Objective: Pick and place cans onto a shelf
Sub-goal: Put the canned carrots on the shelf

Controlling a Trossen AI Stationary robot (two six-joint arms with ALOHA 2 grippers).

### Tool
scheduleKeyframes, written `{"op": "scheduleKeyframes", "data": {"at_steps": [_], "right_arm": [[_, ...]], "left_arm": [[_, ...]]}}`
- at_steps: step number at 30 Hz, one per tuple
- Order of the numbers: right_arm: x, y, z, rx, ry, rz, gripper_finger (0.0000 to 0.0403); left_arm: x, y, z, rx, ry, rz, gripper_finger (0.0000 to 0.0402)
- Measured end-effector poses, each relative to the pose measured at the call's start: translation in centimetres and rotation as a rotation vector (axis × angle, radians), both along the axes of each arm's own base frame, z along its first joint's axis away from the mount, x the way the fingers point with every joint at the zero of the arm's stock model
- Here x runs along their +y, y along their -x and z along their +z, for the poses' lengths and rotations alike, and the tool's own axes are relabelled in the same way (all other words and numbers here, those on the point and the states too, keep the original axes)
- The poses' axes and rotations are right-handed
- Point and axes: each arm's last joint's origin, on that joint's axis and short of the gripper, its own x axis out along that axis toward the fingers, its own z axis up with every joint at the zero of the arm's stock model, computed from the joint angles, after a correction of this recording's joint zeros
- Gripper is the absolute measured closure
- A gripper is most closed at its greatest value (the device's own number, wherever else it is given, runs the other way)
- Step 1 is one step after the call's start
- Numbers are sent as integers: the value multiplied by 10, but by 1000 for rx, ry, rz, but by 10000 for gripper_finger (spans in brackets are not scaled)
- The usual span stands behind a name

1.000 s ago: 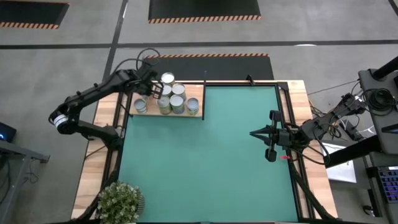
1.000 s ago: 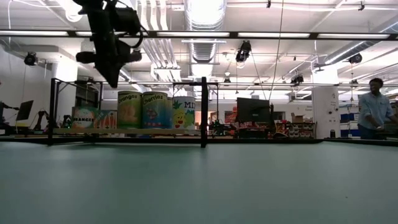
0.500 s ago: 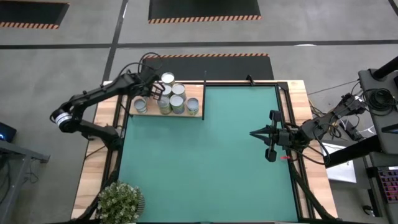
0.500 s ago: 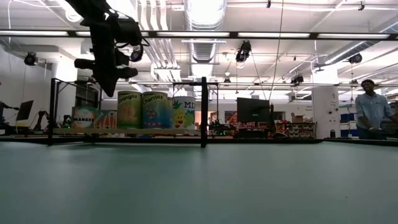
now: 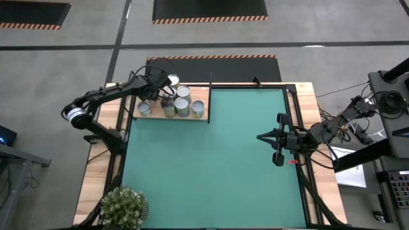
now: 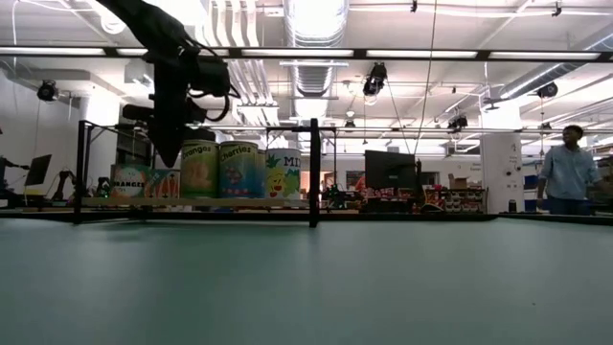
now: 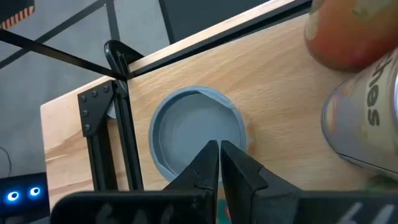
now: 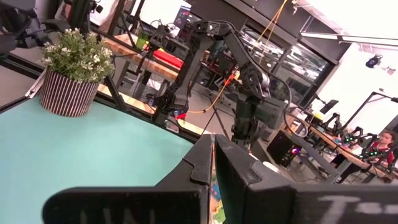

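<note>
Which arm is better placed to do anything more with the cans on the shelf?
The left. Its tool is shut and empty directly over the cans on the shelf. The right tool, also shut, waits over the green mat at the table's right side.

The table (image 5: 102,166) has a pale wooden rim around a green mat (image 5: 211,160). At the mat's far left corner lies the shelf (image 5: 204,118), a light-wood board carrying a cluster of upright cans (image 5: 182,105). A potted plant (image 5: 123,207) stands at the near left corner.
</note>
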Motion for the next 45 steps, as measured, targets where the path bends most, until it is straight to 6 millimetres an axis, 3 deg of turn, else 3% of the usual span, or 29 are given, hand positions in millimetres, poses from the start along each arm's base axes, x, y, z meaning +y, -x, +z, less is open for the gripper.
{"op": "scheduleKeyframes", "data": {"at_steps": [8,18,22,45], "right_arm": [[0,0,0,4,8,-3,394],[-1,0,-1,8,9,-28,394],[-1,0,-1,8,8,-27,394],[-1,0,-1,10,3,-27,394]], "left_arm": [[1,7,6,-8,-8,11,402],[1,24,26,-217,27,73,402],[11,32,23,-300,91,118,401],[26,39,14,-281,86,196,401]]}}
